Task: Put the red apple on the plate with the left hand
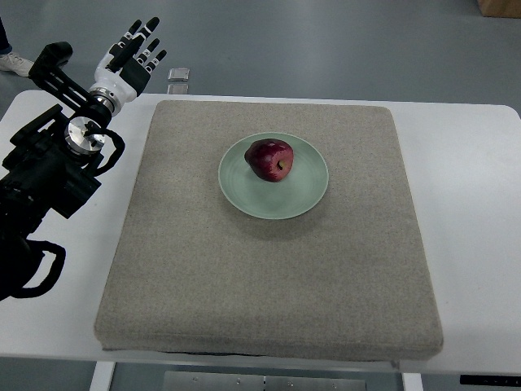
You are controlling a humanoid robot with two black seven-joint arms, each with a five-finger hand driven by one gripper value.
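Sat on its side at the middle of the frame: a dark red, glossy apple, stem hollow turned toward the right, resting on the upper-left part of a round pale green ceramic plate. Lay with that plate on a large square pad of coarse beige-grey fabric, which covered most of a white counter. Showed no label, sticker or readable writing on apple, plate or pad.

Reached in from the left edge and ended at the upper left of the frame: the left robot hand, white-palmed with black-jointed fingers, spread and released, grasping nothing. Hovered past the pad's upper-left corner, well apart from apple and plate. Trailed behind it a black arm with a round silver wrist joint, above the counter's left side.

Lay on the grey floor just beyond the counter's far edge, near the fingers: two small square metal floor plates, too small to read. Peeked in at the upper-left corner: a person's white shoe. Showed at the upper-right corner: part of a brown cardboard box.
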